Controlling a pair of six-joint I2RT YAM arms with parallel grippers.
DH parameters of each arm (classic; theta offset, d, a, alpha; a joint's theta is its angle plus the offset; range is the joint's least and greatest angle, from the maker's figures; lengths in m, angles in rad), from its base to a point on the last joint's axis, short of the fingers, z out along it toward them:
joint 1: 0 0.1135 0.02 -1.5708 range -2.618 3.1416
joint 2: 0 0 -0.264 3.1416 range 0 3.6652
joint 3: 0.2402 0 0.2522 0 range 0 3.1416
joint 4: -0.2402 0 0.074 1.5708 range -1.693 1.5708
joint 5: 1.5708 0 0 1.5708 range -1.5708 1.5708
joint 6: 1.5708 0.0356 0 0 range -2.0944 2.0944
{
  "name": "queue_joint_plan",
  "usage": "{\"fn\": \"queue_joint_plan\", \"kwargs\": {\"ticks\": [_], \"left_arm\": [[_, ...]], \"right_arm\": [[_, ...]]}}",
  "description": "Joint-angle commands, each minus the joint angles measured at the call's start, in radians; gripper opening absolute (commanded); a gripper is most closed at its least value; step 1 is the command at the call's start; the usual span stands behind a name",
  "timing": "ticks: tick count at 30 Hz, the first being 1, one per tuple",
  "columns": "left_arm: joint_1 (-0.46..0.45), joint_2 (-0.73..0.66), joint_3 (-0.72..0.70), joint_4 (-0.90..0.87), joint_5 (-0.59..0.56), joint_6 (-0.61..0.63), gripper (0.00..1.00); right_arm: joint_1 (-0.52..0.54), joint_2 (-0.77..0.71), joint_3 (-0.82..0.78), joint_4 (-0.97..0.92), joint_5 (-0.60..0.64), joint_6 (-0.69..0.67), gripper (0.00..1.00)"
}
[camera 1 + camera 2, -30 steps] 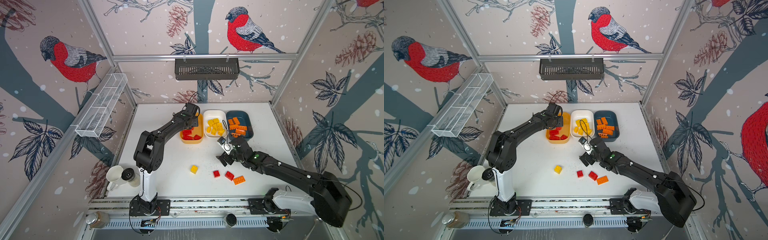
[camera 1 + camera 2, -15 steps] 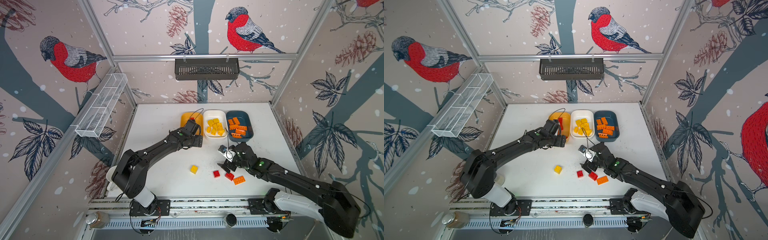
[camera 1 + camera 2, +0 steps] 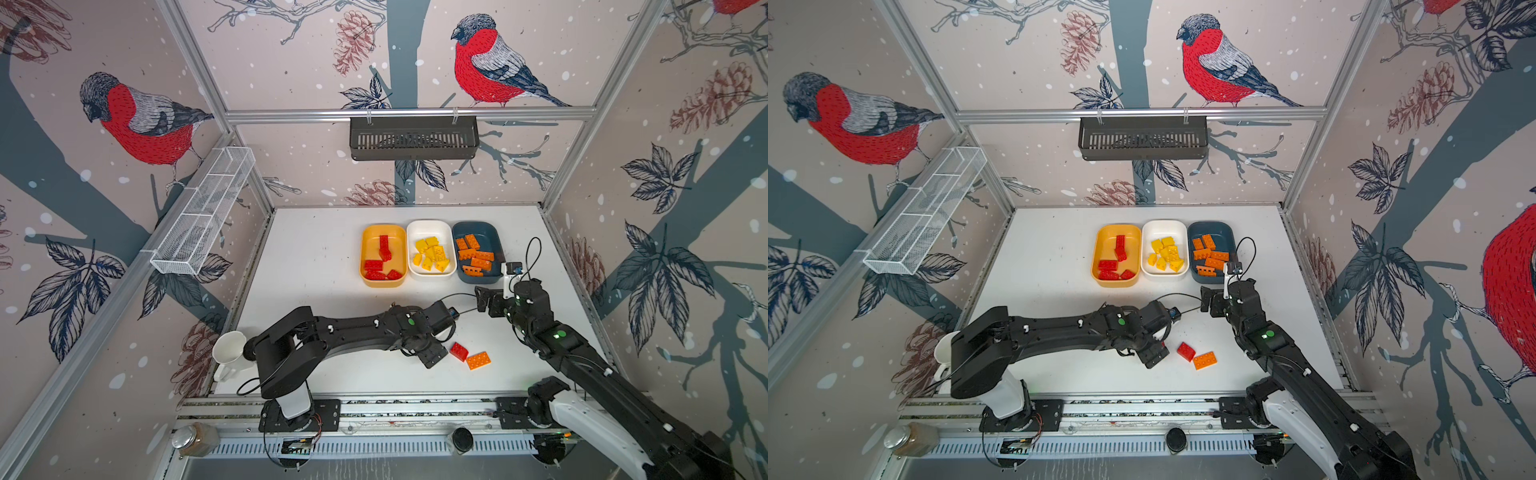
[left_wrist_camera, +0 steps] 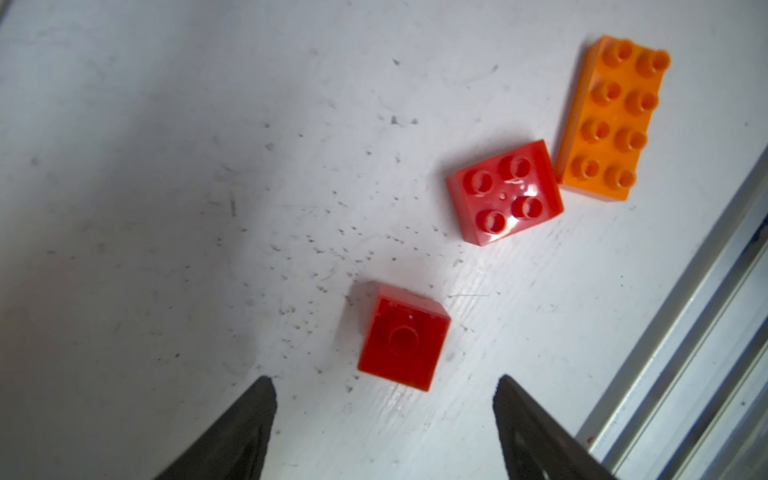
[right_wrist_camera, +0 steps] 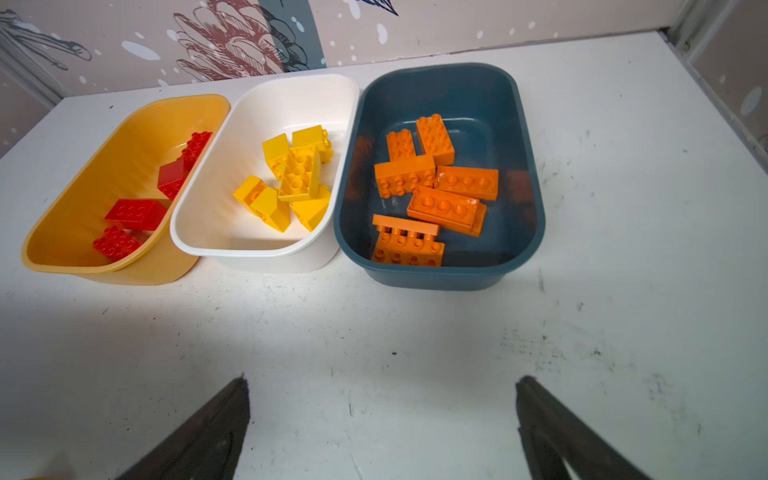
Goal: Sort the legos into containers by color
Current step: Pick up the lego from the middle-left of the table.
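Observation:
The containers stand in a row at the back: a yellow-orange tray [image 3: 363,253] with red legos, a white tray [image 3: 430,224] with yellow ones, and a dark teal tray [image 3: 476,225] with orange ones. A red square brick [image 3: 459,351] and an orange long brick [image 3: 478,360] lie loose near the front, touching. In the left wrist view a smaller red brick [image 4: 403,336] lies just ahead of my open left gripper [image 4: 384,386]; from above that gripper [image 3: 434,354] hides it. My right gripper [image 3: 483,298] hovers open and empty in front of the teal tray [image 5: 498,104].
A white mug [image 3: 228,353] stands at the front left beside the left arm's base, and a glass jar [image 3: 195,438] sits below the front rail. A black slotted basket [image 3: 413,137] hangs on the back wall, a wire rack [image 3: 203,212] on the left wall. An aluminium rail [image 4: 685,332] borders the table close to the loose bricks.
My left arm has swung from the yellow-orange tray down to the loose bricks at the front. My right arm dipped toward those bricks, then drew back toward the teal tray, still open.

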Motion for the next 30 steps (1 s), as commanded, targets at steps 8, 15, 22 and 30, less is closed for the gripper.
{"fn": "queue_joint_plan", "kwargs": {"ticks": [8,15,22,30], "left_arm": [[-0.002,0.110,0.026,0.064,0.003,0.104,0.68],[0.011,0.076,-0.035,0.129,-0.021,0.100,0.38],[0.177,-0.065,-0.057,0.198,-0.028,0.000,0.28],[0.391,-0.136,0.035,0.317,-0.359,-0.189,0.30]], "right_arm": [[-0.005,0.033,0.029,-0.180,-0.006,0.216,0.99],[-0.001,0.038,0.056,-0.304,-0.076,0.295,0.99],[0.001,0.083,0.070,-0.381,-0.138,0.370,0.99],[0.102,0.089,0.044,-0.489,-0.172,0.607,0.99]]}}
